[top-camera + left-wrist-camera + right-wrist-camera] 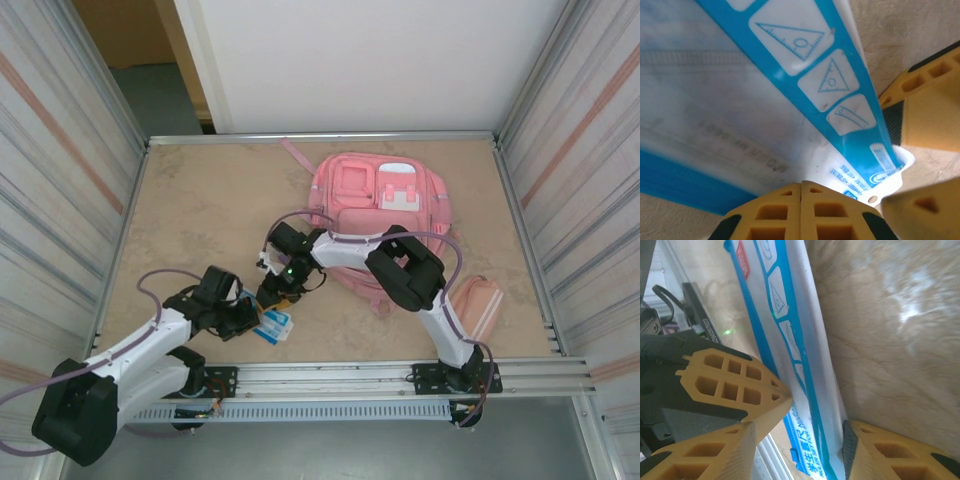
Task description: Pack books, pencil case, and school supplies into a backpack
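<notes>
Near the front-left of the bench (190, 210), just ahead of the rail (380, 372), the case (277, 327) lay between the tips of the two arms. Its light blue band carried white panels printed with set squares (the small print near the corner was too blurred to read).

The left jaws were pressed together at the case's edge. From the left wrist, the two yellow fingers (770, 220) met with no gap, and the case's white rim sat right at their tips. Whether they had caught that rim could not be told.

The right jaws stood apart, one finger (900, 455) on either side of the case's end. They sat astride it, with a clear gap on one side. From the right wrist, a left finger (730, 385) touched the case's long edge close beside them.

From above, the right arm (400, 265) reached across from its base on the right, passing over the near part of the backpack (345, 185). The backpack lay flat toward the back of the bench with its pockets and white patch up, well apart from the case. A pink pencil case lay on the bench to the right of the backpack's near corner, beside the right arm.
</notes>
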Available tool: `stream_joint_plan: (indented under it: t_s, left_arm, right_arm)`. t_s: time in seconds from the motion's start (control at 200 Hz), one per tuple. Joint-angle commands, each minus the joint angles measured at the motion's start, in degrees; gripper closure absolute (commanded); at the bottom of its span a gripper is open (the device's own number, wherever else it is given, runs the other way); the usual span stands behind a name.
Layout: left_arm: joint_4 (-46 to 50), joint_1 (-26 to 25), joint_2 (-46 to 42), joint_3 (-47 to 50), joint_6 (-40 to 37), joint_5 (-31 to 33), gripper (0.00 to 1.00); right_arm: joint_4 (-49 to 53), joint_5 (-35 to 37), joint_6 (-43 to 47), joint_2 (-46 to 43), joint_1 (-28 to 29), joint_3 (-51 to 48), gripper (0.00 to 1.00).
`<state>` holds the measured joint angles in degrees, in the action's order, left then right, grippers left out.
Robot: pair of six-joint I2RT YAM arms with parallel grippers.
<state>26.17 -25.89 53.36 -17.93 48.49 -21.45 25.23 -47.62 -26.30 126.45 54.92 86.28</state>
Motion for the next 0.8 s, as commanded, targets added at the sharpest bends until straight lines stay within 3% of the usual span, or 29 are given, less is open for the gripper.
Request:
stream_joint_plan:
  t_s: [0.0,0.175,0.371,0.426,0.641,0.792]
  left_arm:
    - [0.1,0.6,1.2,1.6,0.2,0.2,1.0]
    - [-1.1,0.6,2.7,1.9,-0.1,-1.4,1.0]
    - [3.5,0.6,-3.2,0.1,0.8,-0.1,1.0]
    - [6.7,0.6,-6.0,-1.8,0.7,0.6,0.91]
    - [12.0,0.9,-20.3,-7.4,2.1,6.9,0.63]
    - [9.0,1.2,-22.4,-11.2,1.5,8.8,0.45]
  right_arm:
    - [3.1,-3.9,1.0,1.8,1.4,0.3,0.54]
    - [2.8,-4.8,1.7,0.4,1.2,-0.4,0.61]
    - [2.3,-2.9,2.1,-0.9,0.5,-1.3,0.92]
    - [1.0,-2.0,1.8,-2.1,0.6,-2.4,0.97]
    - [-5.0,1.2,1.8,-11.6,-1.9,-8.3,1.0]
    - [-10.7,0.6,0.0,-18.4,-4.9,-13.8,1.0]
